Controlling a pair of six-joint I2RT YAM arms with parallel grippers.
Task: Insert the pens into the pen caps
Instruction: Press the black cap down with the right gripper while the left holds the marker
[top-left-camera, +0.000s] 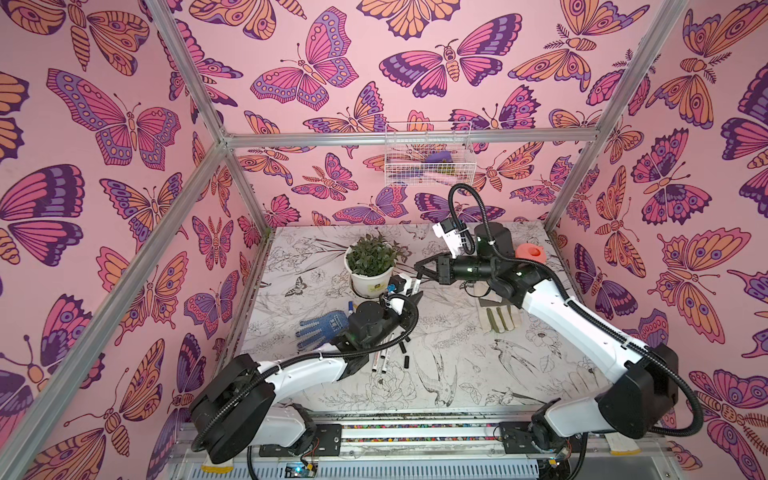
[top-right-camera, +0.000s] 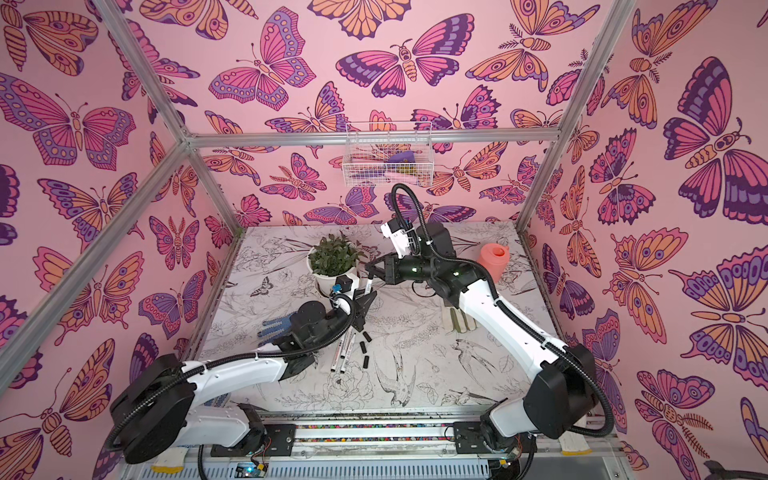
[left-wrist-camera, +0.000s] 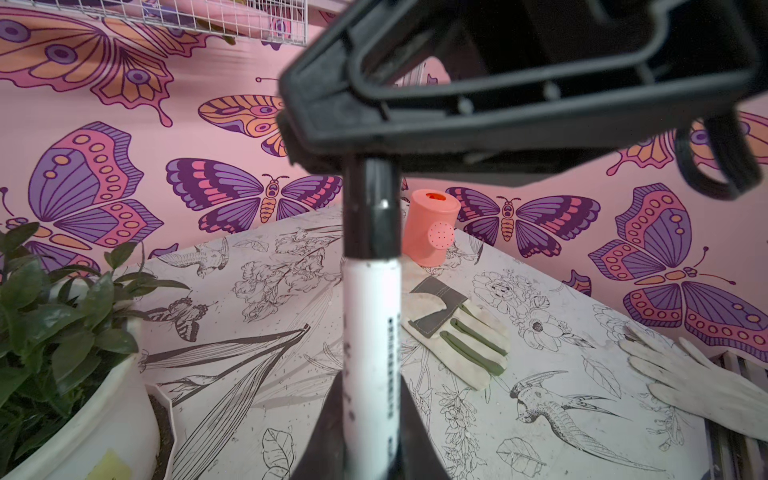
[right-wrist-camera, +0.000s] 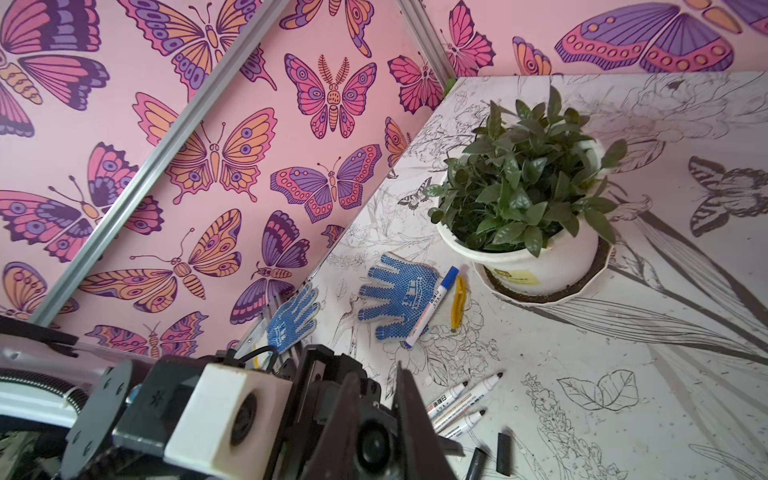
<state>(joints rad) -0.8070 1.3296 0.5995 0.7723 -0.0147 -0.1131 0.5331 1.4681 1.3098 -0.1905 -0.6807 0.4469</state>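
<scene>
My left gripper is shut on a white pen, holding it above the table beside the plant. A black pen cap sits over the pen's far end. My right gripper is shut on that cap, whose round end shows between the jaws. Three uncapped pens lie together on the table, with loose black caps next to them. A pen with a blue cap lies by the blue glove.
A potted plant stands just behind the grippers. A blue glove and a small yellow piece lie to the left. A white-and-green glove and a salmon watering can are on the right. A wire basket hangs on the back wall.
</scene>
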